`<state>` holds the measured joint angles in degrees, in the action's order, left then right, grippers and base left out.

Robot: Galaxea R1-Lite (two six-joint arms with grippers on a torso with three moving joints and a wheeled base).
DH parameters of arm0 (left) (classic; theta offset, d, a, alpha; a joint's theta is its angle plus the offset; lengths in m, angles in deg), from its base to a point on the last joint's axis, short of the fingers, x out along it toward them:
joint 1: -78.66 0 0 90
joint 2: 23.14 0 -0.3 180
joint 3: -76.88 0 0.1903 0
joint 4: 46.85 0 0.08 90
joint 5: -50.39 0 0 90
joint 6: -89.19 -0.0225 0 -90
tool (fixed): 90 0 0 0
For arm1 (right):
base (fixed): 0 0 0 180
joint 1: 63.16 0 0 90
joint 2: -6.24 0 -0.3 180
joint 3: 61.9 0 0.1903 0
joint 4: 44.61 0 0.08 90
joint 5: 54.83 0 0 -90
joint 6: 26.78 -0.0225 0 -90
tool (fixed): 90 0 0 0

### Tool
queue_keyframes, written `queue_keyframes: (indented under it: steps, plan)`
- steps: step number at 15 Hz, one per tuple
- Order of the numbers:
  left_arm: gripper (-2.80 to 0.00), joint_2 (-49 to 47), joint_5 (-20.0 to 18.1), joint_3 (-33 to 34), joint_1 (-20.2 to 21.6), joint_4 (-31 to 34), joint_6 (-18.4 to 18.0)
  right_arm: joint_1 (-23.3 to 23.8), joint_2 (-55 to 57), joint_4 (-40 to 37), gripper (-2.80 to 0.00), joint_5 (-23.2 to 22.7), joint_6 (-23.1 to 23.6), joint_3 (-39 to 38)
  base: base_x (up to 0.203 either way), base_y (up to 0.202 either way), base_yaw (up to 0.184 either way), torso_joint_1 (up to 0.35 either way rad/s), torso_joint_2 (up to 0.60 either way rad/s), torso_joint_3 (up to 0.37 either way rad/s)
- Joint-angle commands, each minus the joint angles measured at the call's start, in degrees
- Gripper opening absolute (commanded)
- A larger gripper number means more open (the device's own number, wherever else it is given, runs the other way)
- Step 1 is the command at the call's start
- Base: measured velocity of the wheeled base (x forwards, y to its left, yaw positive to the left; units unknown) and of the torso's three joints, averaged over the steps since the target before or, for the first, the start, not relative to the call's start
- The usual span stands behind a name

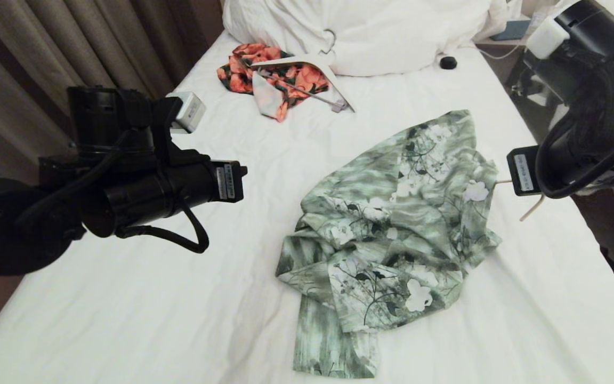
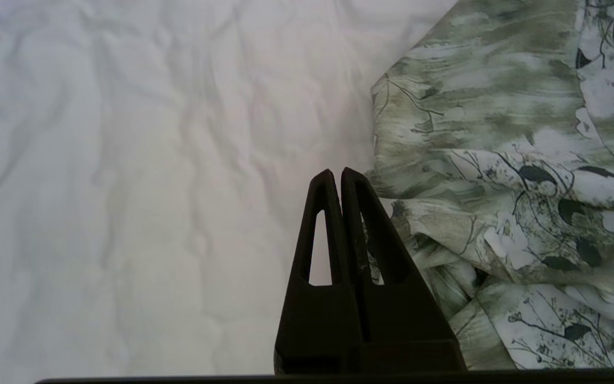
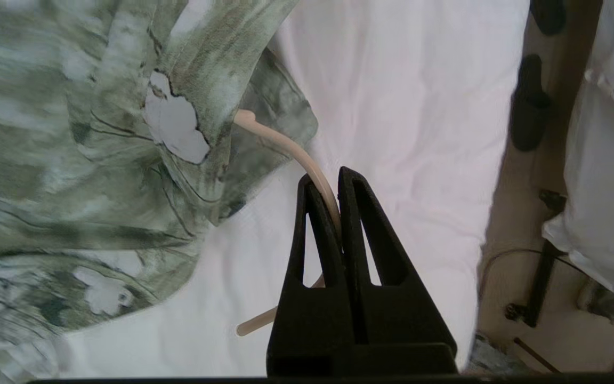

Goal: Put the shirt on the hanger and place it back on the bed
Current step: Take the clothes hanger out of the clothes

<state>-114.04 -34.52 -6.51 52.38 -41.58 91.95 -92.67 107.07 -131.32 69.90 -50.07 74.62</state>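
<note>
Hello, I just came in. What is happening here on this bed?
A two-armed robot is working with a green floral shirt that lies crumpled on the white bed. Its right pincer is shut on the hook of a thin cream hanger, whose other end disappears under the shirt's edge. The left pincer is shut and empty, above the sheet just beside the shirt. An orange-red garment with a white hanger lies near the pillows.
</note>
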Motion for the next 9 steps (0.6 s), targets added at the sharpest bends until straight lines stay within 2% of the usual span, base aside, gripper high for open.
queue_keyframes:
  steps: [1,7,9]
  plan:
    - [-2.80,-0.3,0.1,0.0,-0.1,-0.2,0.1,0.0,0.1,1.1,-2.80,0.2,-0.1,0.1,0.000,0.000,0.000,0.000,0.00,0.000]
    - [-2.80,-0.1,0.1,0.1,-0.1,-0.2,0.0,-0.3,-0.5,5.7,-2.80,-2.7,-1.5,0.1,0.000,0.000,0.000,0.000,0.00,0.000]
    - [-2.80,-0.2,0.0,0.2,-0.3,-0.1,0.1,-0.5,-1.1,6.9,-2.80,-6.5,-3.8,0.1,0.000,0.000,0.000,0.000,0.00,0.000]
